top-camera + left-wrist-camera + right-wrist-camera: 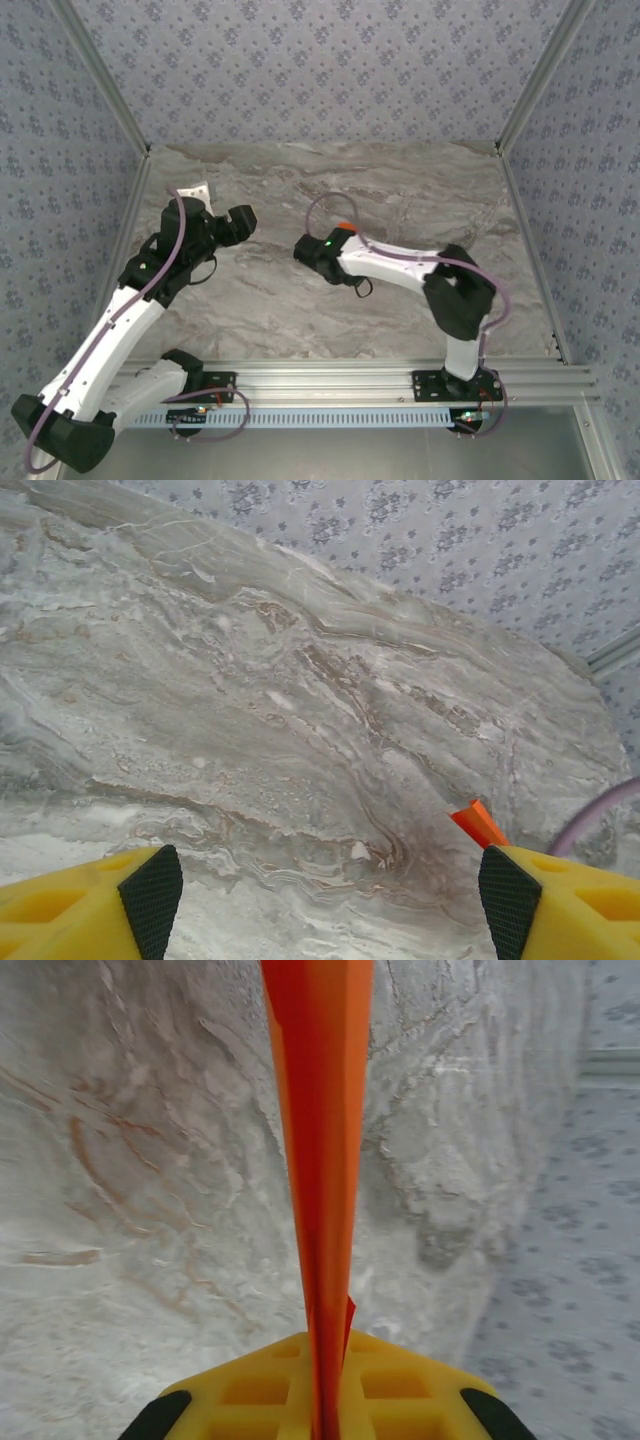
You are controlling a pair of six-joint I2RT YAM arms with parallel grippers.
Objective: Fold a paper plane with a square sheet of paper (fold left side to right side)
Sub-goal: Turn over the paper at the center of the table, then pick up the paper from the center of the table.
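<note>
Paper plane (318,1160) pinched between right fingers (400,1390); left fingers (70,910) apart.

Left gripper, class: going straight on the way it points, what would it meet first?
The left gripper would probably meet the grey marbled tabletop first; the bright orange folded paper is right of its line. Depth is unclear.

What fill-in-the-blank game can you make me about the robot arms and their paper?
The right gripper is shut on folded paper that is coloured ___.
The left gripper has its jaws ___.
The left gripper is holding ___.
Missing words: orange; open; nothing.
</note>
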